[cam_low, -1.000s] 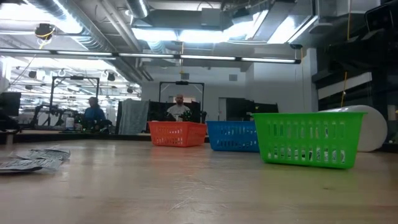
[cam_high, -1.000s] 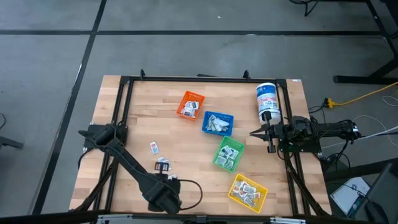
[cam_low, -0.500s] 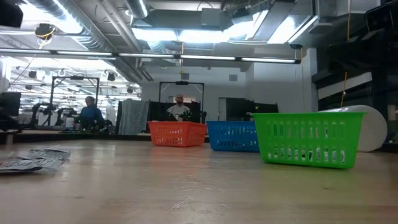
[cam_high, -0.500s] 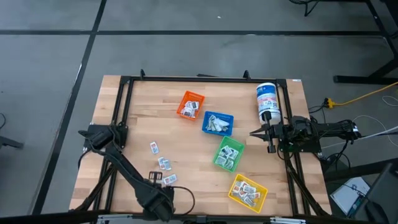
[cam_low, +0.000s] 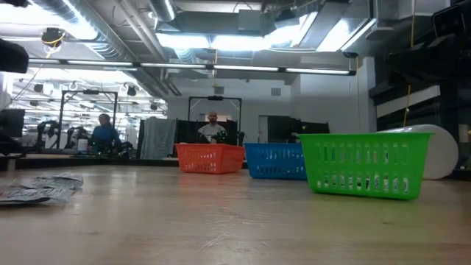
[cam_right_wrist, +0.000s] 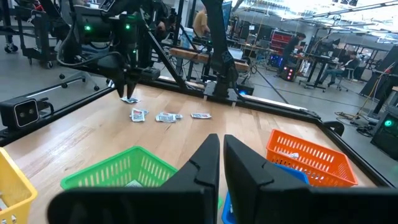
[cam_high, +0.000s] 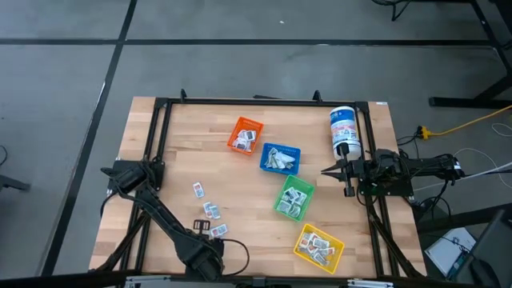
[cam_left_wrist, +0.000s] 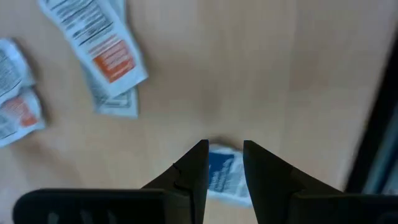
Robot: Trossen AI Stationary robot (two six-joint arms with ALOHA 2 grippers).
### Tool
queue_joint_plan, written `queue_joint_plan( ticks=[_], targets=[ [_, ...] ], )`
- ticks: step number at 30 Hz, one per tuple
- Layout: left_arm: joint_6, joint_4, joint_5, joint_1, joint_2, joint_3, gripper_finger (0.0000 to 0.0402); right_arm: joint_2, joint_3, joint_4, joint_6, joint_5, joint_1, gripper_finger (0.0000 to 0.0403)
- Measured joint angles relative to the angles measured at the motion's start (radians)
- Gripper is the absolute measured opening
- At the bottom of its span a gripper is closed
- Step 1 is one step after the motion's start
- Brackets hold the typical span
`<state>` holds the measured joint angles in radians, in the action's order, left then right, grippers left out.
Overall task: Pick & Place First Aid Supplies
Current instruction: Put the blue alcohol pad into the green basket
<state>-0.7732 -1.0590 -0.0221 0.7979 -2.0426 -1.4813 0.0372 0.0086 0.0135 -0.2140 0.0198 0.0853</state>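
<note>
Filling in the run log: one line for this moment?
left gripper: over packet, front-left | right gripper: shut, parked beside canister | other packets: loose nearby

Four bins [cam_high: 245,135] are set in a diagonal row across the bench [cam_high: 184,152], running from 12 o'clock toward 5 o'clock, with packets inside each. A canister [cam_high: 345,131] is laid at 2 o'clock. Loose packets [cam_high: 210,210] are scattered at 7 o'clock, with the left gripper [cam_left_wrist: 224,163] placed over one [cam_left_wrist: 224,177].
</note>
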Motion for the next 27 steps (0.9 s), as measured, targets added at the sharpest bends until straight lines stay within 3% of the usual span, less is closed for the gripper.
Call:
queue_joint_plan(
  ticks=[10, 20, 27],
  targets=[
    [0.0, -0.002, -0.048, 0.0, 0.0, 0.073, 0.0093, 0.0, 0.0, 0.0, 0.0, 0.0, 0.0, 0.0026],
    [-0.042, 0.165, -0.068, -0.002, 0.016, 0.169, 0.0091, 0.0, 0.0, 0.0, 0.0, 0.0, 0.0, 0.0026],
    [-0.051, 0.179, -0.078, -0.027, 0.014, 0.176, 0.0034, 0.0, 0.0, 0.0, 0.0, 0.0, 0.0, 0.0026]
  ],
)
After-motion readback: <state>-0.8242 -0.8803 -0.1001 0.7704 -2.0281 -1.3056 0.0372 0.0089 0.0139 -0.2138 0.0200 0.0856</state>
